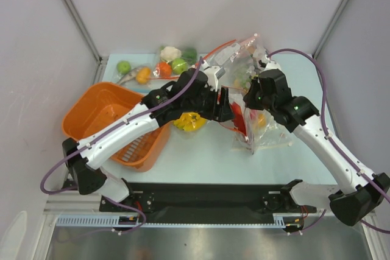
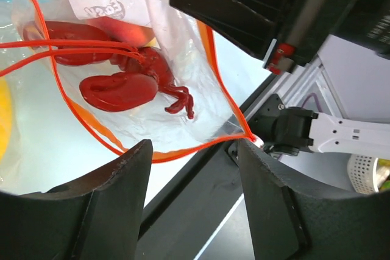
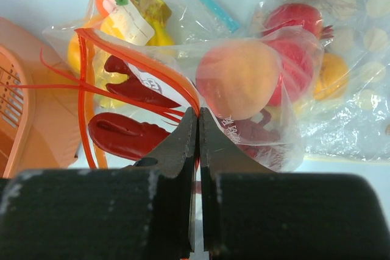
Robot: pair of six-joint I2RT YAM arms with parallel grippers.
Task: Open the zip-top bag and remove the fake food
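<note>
At far left on the worktop (image 1: pixel 201 150) sits an orange basket (image 1: pixel 106 120). Mid-worktop, the left end effector (image 2: pixel 194 150) gapes open at the mouth of the zip-top bag (image 2: pixel 201 77), the red lobster (image 2: pixel 122 86) inside. Rightward, the right end effector (image 3: pixel 198 117) is clamped shut on that bag's orange-red rim.

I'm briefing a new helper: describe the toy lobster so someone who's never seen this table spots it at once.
Start at the orange basket on the left and look right to the clear zip-top bag with the orange-red strip. Inside it lies the lobster: long, glossy and dark red with broad pincers, unlike the round red and peach-yellow fruits beside it.
</note>
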